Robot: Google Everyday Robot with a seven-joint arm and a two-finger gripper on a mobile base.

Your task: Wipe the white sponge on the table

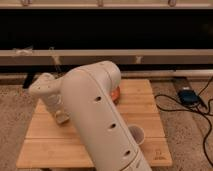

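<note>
A dark wall with a pale ledge runs behind a low table [145, 107] standing on speckled carpet. Down at the table's left part, the gripper [61, 116] presses toward the wood, its fingers clenched tight; whether the sponge sits pinched beneath them cannot be told, since no sponge shows anywhere else on the slats and the wrist hides the contact spot. To wipe well, keep the fingertips low and level, hold steady downward pressure, and sweep along the slats rather than across them, so the edges do not snag in the grooves. Right of the fingers, the big white arm [97, 115] blocks much of the top. Beyond it, farther right, an orange object [116, 93] peeks out, and nearer the front edge stands a cup [136, 134]; strokes should stop short of both. Cables [187, 102] lie on the carpet well apart to the right.
</note>
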